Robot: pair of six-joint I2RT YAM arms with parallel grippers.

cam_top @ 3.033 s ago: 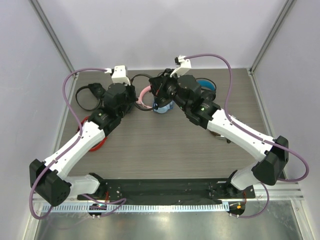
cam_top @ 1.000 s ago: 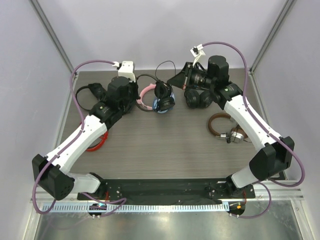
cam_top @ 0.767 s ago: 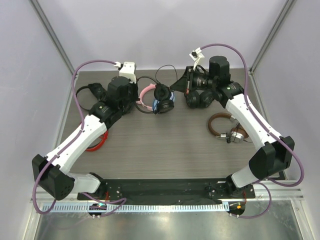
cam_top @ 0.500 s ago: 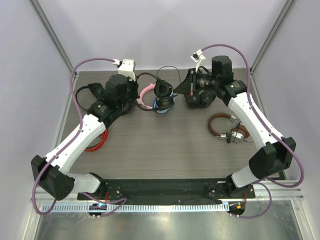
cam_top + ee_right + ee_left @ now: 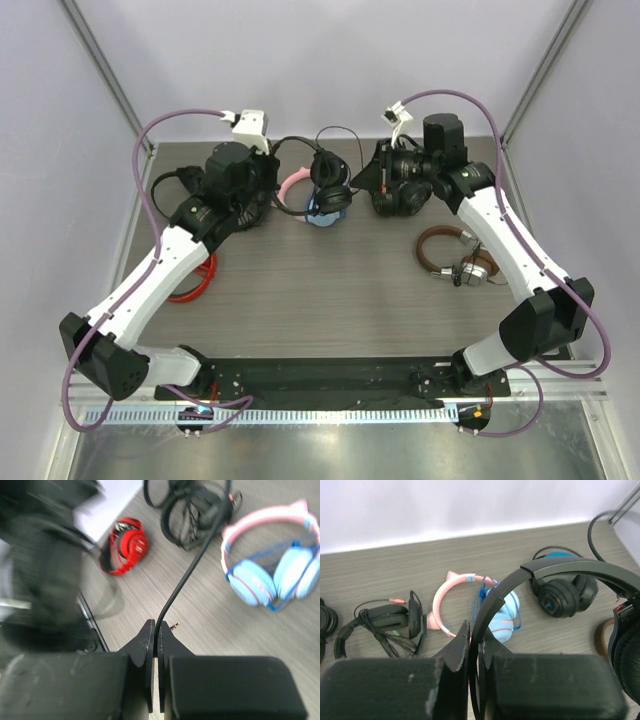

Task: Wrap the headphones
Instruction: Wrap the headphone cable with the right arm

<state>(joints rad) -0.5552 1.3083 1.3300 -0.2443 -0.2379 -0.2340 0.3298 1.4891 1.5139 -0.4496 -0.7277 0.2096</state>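
Headphones: the slim black headphones [image 5: 328, 190] hang between the two grippers at the back of the table [image 5: 320, 300], not lying flat. In the top view they overlap the pink-and-blue pair.
Headband: the thin black headband [image 5: 555, 567] arcs up and to the right from the left fingers. One earcup shows at the right edge of the left wrist view.
Cable: the long thin cable [image 5: 192, 572] runs up and away from the right fingers. In the top view it loops toward the back wall.
Left gripper: the left gripper [image 5: 474, 630] is clamped tight on the headband, which is pinched between its two fingers.
Right gripper: the right gripper [image 5: 156, 630] is closed, nipping the cable between its fingertips, just right of the earcups in the top view.
Pink-and-blue pair: the pink-and-blue headphones [image 5: 470, 602] lie on the table below the held set.
Bulky black pair: the over-ear headphones with blue lining [image 5: 565, 592] lie on the table under the right wrist.
Black headset: a black headset [image 5: 385, 622] with its tangled cord lies at the back left.
Red pair: the red headphones [image 5: 125, 547] lie near the left edge, beside the left arm.
Brown pair: the brown headphones [image 5: 445, 255] lie at the right, well apart from the rest.
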